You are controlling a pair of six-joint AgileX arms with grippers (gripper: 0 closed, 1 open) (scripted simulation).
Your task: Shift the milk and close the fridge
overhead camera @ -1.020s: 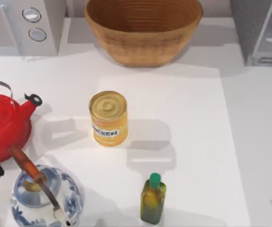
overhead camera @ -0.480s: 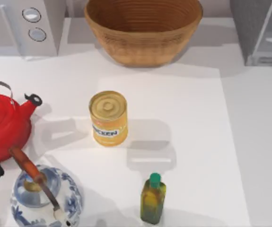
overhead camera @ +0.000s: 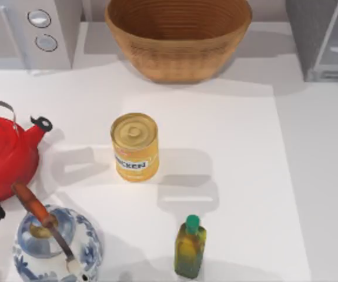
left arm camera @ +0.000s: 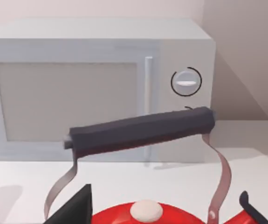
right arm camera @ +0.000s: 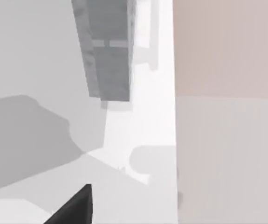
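The fridge (overhead camera: 327, 38) stood at the desk's (overhead camera: 227, 123) far right corner, its pale door panel angled, apparently ajar. I could not make out the milk among the can (overhead camera: 134, 147), oil bottle (overhead camera: 190, 247), basket (overhead camera: 177, 35), kettle (overhead camera: 4, 155) and teapot (overhead camera: 54, 244). The left arm sat by the kettle at the left edge; whether either claw was released or clenched, I could not tell. Judging so, door-closing seemed next, calling for the right arm to reach the panel.

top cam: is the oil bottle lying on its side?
No, the green-capped oil bottle stands upright on the table, below the yellow can.
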